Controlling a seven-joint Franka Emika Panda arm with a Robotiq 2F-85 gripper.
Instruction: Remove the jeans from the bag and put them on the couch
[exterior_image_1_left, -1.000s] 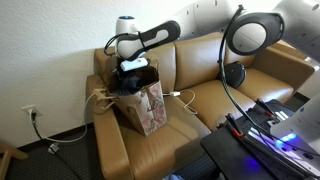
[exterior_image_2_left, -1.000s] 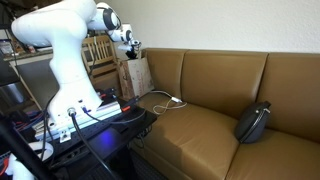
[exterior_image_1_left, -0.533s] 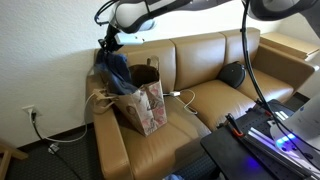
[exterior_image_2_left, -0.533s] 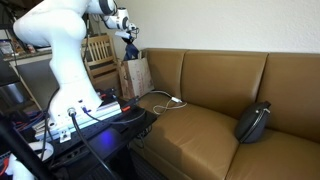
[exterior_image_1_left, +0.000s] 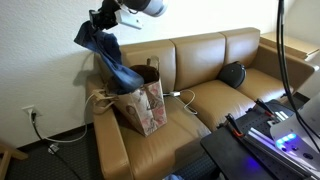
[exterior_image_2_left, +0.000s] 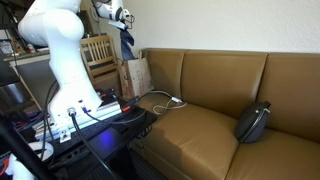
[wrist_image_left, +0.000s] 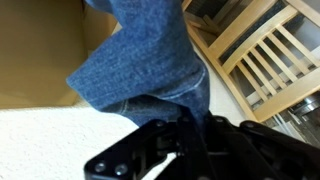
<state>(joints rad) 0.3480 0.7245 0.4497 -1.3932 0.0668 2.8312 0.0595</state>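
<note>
My gripper (exterior_image_1_left: 97, 22) is shut on the dark blue jeans (exterior_image_1_left: 112, 60) and holds them high above the brown paper bag (exterior_image_1_left: 141, 108). The jeans hang down with their lower end still inside the bag's mouth. The bag stands on the end seat of the tan leather couch (exterior_image_1_left: 215, 98). In an exterior view the gripper (exterior_image_2_left: 122, 17) holds the jeans (exterior_image_2_left: 127, 40) above the bag (exterior_image_2_left: 135, 76) at the far end of the couch (exterior_image_2_left: 215, 120). In the wrist view the jeans (wrist_image_left: 150, 60) fill the middle of the frame above the black fingers (wrist_image_left: 192, 128).
A small black rounded case (exterior_image_1_left: 232, 73) lies on the far seat, also seen in an exterior view (exterior_image_2_left: 253, 122). A white cable (exterior_image_1_left: 183, 97) lies on the middle seat. A wooden chair (exterior_image_2_left: 98, 52) stands behind the couch arm. Camera gear and cables (exterior_image_1_left: 262, 130) crowd the foreground.
The gripper has risen steadily from the bag's mouth to well above the couch back, pulling the jeans up and out so that most of their length now hangs free.
</note>
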